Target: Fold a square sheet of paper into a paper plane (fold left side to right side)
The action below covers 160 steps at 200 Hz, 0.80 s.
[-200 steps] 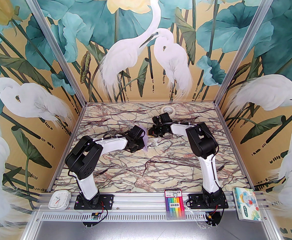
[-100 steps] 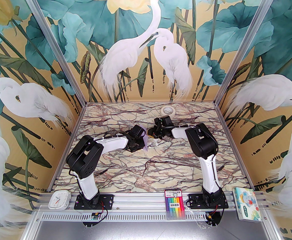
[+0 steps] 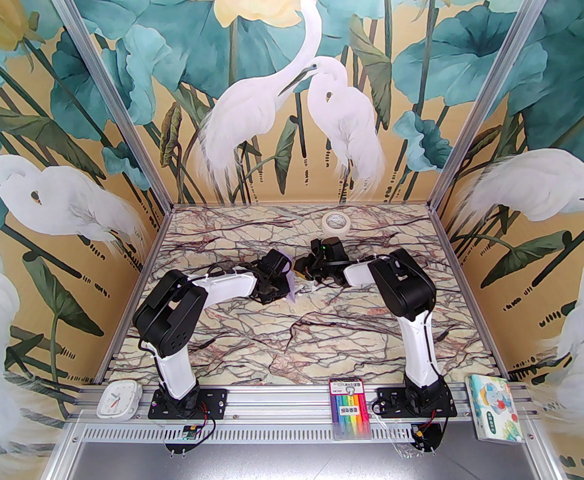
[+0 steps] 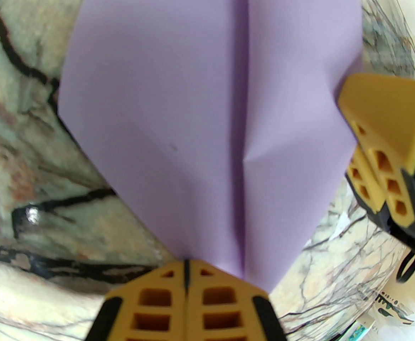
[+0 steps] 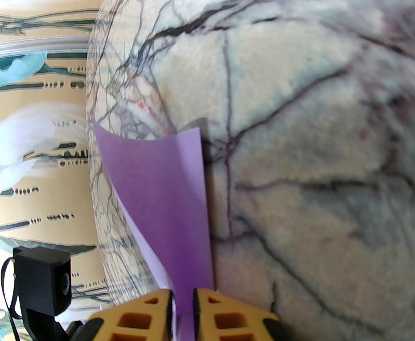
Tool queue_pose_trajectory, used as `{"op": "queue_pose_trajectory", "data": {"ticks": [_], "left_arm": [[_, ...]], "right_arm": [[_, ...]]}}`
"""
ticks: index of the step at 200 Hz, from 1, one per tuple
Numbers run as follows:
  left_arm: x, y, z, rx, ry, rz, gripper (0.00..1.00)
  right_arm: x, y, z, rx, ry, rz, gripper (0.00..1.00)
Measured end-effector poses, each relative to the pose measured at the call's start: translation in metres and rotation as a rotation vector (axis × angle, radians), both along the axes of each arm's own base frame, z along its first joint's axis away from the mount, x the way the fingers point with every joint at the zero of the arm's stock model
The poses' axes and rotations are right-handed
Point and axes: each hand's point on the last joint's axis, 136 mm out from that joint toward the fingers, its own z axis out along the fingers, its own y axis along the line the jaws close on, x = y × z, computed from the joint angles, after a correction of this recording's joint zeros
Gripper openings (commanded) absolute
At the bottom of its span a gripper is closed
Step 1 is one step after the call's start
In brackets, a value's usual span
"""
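Note:
The lavender square sheet of paper [image 4: 179,94] is folded into a pointed plane shape with a centre crease. It stands on edge mid-table between the two arms [image 3: 290,284]. My left gripper [image 4: 186,272] is shut on its pointed tip. In the top view the left gripper [image 3: 281,288] sits just left of the paper. My right gripper [image 5: 183,298] has its jaws a narrow gap apart, with the paper's [image 5: 164,197] side edge running up between them. From the left wrist, the right gripper's yellow fingers [image 4: 381,112] touch the paper's right edge. In the top view the right gripper [image 3: 303,272] is right of the paper.
A white tape roll [image 3: 335,222] lies at the back of the marble table. A small white scrap [image 3: 312,284] lies just right of the paper. On the front rail are a clock [image 3: 118,399], a marker pack [image 3: 350,403] and a colourful tissue pack [image 3: 494,407].
The right gripper has moved nearer, up to the paper's right edge, and its jaws have parted slightly. The left gripper and the paper have stayed put.

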Motion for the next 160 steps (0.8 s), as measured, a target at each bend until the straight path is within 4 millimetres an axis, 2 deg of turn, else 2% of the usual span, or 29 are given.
{"op": "queue_pose_trajectory", "data": {"ticks": [96, 115, 130, 160], "left_arm": [[0.000, 0.000, 0.000, 0.001, 0.002, -0.001, 0.02], [0.000, 0.000, 0.000, 0.001, 0.002, -0.001, 0.01], [0.000, 0.000, 0.000, 0.001, 0.001, -0.001, 0.01], [0.000, 0.000, 0.000, 0.001, 0.002, -0.001, 0.01]], "right_arm": [[-0.011, -0.003, -0.001, -0.001, -0.007, -0.092, 0.17], [-0.013, -0.002, -0.002, -0.004, -0.003, -0.103, 0.03], [-0.016, -0.002, -0.005, -0.011, 0.005, -0.105, 0.00], [-0.016, -0.002, -0.006, -0.030, 0.001, -0.090, 0.00]]}}
